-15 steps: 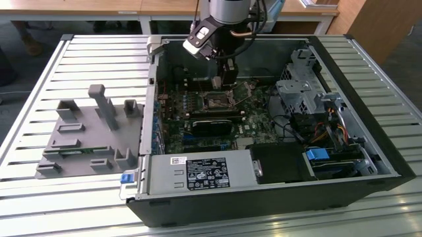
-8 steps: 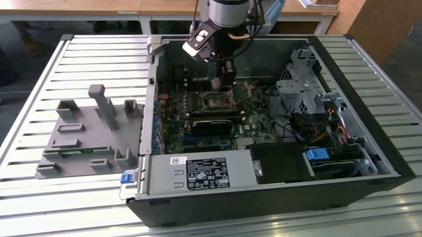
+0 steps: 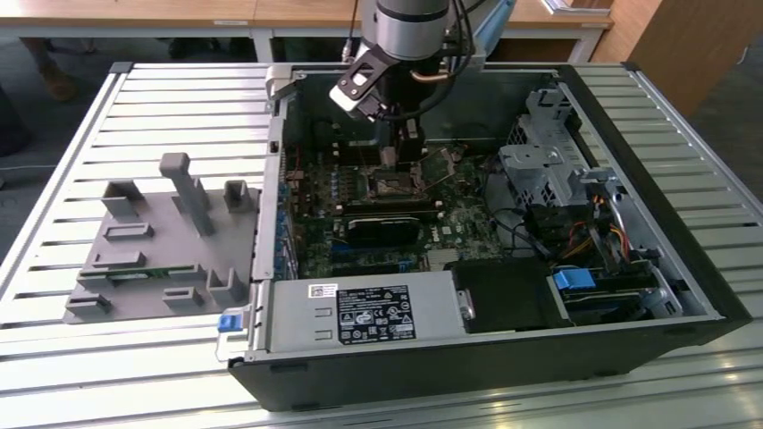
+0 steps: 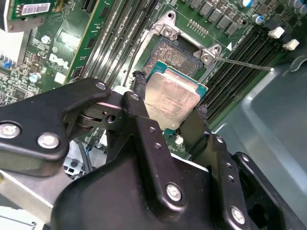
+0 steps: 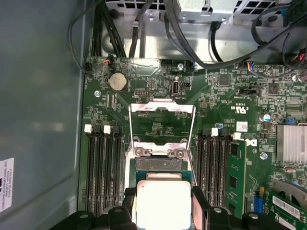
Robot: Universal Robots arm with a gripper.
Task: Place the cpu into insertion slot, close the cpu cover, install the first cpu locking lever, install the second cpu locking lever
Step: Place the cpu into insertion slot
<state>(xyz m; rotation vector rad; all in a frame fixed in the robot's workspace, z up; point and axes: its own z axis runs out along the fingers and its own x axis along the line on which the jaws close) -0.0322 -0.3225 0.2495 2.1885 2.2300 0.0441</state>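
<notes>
The cpu (image 4: 173, 97) hangs clamped in the pincer (image 4: 171, 101) above the insertion slot (image 4: 178, 51).

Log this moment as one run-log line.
gripper: shut on cpu | cpu: held just short of insertion slot | insertion slot: empty | cpu cover: swung open

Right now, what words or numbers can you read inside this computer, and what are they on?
Label on the power supply: too small to read.
Barcode sticker: too small.
White printing on the motherboard: a UL mark.
cpu top: no text seen.
</notes>
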